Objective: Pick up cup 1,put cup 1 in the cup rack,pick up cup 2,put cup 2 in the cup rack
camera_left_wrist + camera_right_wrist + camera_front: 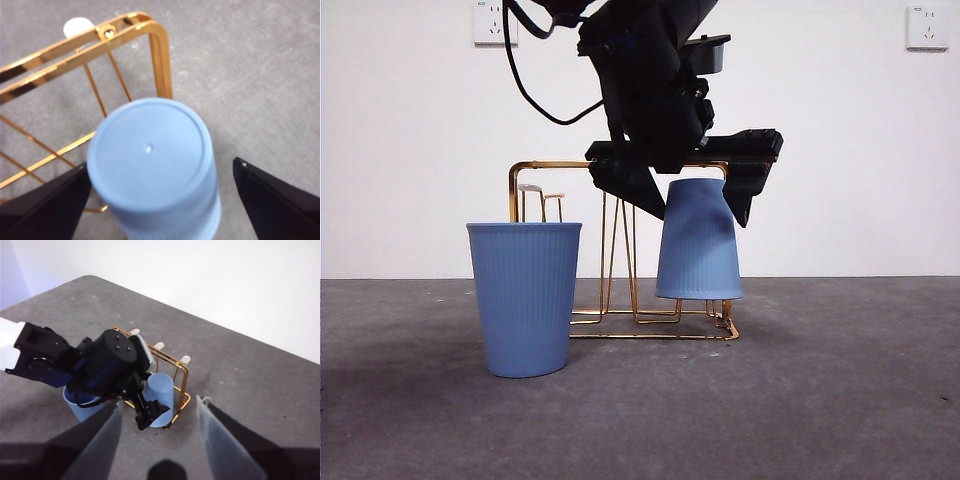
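Observation:
One blue cup (698, 245) sits upside down on the right end of the gold cup rack (545, 165), slightly tilted. My left gripper (698, 212) is open around its top, with a clear gap at one jaw. In the left wrist view the cup's flat bottom (152, 160) fills the space inside the left gripper (160, 167), beside the rack's corner (160, 55). A second blue cup (525, 295) stands upright on the table, left of the rack. My right gripper (160, 402) hangs open and empty high above, looking down on the rack (182, 375) and both cups (160, 390).
White-capped prongs (530, 188) stand free on the rack's left half. Behind the table is a white wall with two sockets (495, 22). The left arm's black cable (525, 85) loops above the rack. Grey table surface extends in front and to the right.

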You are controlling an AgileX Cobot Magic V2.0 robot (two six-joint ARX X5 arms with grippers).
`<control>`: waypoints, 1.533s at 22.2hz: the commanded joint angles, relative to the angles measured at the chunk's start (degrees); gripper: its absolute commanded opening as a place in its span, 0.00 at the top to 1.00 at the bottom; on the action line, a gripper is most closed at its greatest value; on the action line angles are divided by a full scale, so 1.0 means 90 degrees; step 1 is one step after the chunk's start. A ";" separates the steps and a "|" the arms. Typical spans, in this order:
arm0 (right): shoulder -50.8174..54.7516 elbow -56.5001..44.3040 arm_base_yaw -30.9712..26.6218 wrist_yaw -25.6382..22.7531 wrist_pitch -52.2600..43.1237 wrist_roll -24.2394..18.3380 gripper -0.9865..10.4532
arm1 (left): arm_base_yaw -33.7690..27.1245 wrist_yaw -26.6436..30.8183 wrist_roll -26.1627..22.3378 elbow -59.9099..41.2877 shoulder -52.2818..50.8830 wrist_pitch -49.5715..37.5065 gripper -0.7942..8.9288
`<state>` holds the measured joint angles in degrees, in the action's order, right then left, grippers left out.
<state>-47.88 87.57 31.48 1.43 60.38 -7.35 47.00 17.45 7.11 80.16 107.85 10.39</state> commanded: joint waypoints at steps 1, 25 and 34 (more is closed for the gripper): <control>0.0010 -0.0044 0.0000 0.0005 -0.0046 -0.0049 0.69 | 0.0017 0.0015 0.0044 -0.0012 -0.0282 0.0153 0.43; -0.2341 -0.0044 0.0049 0.1982 -0.0971 0.1183 0.69 | -0.0384 -0.1260 0.0185 -0.0012 -0.5697 0.3563 0.43; -0.4371 -0.0044 0.0860 0.1673 -0.1673 0.1491 0.69 | -0.0571 -0.0916 0.0075 -0.0012 -0.6924 0.4524 0.43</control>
<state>-85.84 87.57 38.59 17.10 46.02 5.06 42.04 8.75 8.75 80.16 46.09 50.85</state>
